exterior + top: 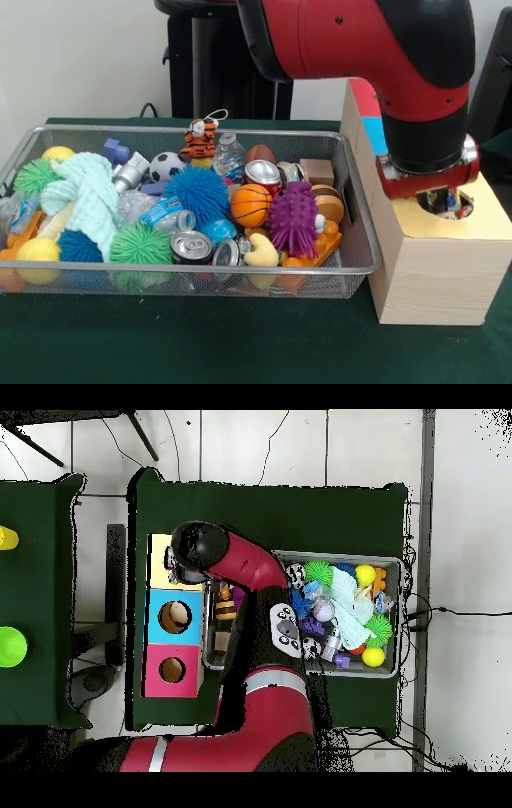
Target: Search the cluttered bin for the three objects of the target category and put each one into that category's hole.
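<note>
Hand (pixel 445 200) lowered into hole (pixel 448 210), fingers hidden

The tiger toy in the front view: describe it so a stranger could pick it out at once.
Start at the wire-mesh bin left of the wooden box with the yellow top. Go to the bin's far rim, about the middle. There sits the tiger toy, upright, just right of the soccer ball. It alone is orange with black stripes and carries a white string loop on top.
</note>
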Controlling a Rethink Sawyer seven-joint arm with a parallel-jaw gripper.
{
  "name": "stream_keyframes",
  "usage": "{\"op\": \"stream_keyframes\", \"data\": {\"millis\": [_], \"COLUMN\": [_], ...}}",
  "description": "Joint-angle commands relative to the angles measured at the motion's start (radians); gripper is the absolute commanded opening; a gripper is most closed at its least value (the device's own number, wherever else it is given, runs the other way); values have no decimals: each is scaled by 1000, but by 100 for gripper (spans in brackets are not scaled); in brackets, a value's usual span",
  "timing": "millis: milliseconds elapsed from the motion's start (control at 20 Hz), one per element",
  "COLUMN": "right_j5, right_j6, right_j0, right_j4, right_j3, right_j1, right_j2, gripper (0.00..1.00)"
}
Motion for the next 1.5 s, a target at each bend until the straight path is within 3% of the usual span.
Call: {"op": "stream_keyframes", "data": {"millis": [50, 200, 400, 750, 950, 1300, 1500], "right_j5": [-219, -249, -255, -148, -81, -17, 20], "right_j6": [159, 133, 162, 235, 291, 273, 258], "right_j0": [23, 45, 46, 46, 43, 15, 6], "right_j4": [-64, -97, -77, -45, -22, -22, -28], "right_j3": [-25, -93, -115, -100, -45, 83, 106], "right_j1": [101, 139, 171, 166, 113, -6, -55], "right_j2": [42, 13, 29, 34, 13, -2, -13], "gripper": [0, 0, 0, 0, 0, 0, 0]}}
